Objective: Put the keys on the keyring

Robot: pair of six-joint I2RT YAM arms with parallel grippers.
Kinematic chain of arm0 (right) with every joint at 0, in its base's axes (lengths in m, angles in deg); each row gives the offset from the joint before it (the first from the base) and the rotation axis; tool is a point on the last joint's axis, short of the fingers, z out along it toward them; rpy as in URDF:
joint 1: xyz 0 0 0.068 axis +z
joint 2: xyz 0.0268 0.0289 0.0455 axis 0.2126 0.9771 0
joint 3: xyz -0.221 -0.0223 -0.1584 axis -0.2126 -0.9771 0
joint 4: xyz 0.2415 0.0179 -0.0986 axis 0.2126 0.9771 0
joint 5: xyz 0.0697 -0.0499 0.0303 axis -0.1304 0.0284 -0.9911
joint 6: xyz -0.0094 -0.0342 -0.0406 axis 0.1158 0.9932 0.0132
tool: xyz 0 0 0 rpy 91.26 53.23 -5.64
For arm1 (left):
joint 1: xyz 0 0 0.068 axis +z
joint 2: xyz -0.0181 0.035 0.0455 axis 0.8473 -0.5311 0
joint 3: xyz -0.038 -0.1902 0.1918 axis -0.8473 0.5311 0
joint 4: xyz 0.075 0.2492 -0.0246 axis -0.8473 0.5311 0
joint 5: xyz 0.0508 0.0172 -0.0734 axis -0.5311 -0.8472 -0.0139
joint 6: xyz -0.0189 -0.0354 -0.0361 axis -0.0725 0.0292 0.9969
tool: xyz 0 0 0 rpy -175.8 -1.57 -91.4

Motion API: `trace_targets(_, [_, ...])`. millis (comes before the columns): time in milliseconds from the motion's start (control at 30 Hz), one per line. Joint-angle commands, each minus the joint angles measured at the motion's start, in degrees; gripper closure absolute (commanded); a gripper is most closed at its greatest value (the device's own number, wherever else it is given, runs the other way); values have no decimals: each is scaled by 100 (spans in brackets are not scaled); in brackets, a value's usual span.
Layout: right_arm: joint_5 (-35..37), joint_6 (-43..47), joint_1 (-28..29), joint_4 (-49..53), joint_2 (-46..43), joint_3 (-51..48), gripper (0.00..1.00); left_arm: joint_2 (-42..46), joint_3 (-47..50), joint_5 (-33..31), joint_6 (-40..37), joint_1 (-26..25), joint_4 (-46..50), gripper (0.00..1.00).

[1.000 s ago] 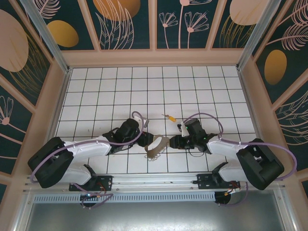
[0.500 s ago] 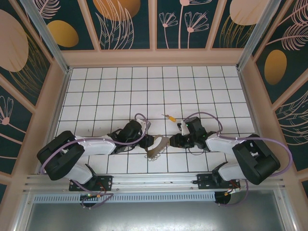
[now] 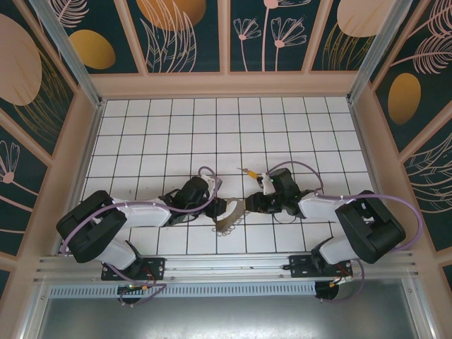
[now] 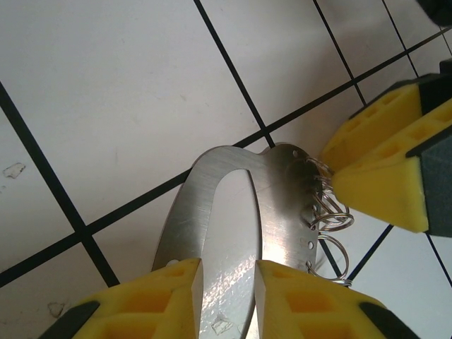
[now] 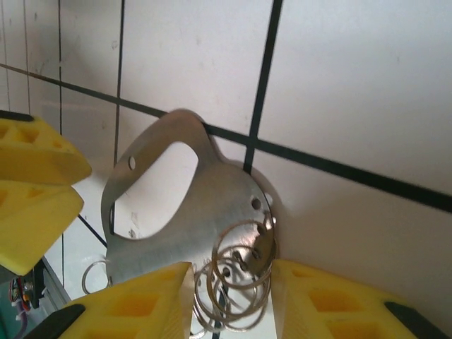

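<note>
Keyring near front edge of table, between your two tools.

Your left tool: narrow, fingers part open over the opening of keyring's flat metal loop.

Your right tool: narrow gap, fingers astride wire rings and ringed edge of loop. Cannot tell whether it pinches or only touches.

Key with orange head lies flat on table just behind right tool, apart from keyring.

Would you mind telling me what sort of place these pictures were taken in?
Probably a boxed-in robot test cell: a white gridded tabletop, leaf-patterned wall panels, and an aluminium mounting rail along the near edge.
</note>
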Motion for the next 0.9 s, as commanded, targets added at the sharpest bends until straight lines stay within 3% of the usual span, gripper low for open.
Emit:
trace_targets(0, [171, 45, -32, -360, 22, 151, 65, -59, -80, 39, 42, -36, -83, 75])
trace_targets(333, [419, 314, -32, 4, 123, 228, 67, -45, -72, 69, 50, -36, -96, 76])
trace_targets(533, [1280, 693, 232, 1000, -76, 444, 65, -36, -89, 38, 19, -36, -26, 76])
trace_targets(867, [774, 188, 149, 987, -724, 104, 62, -10, -98, -18, -64, -35, 87, 76])
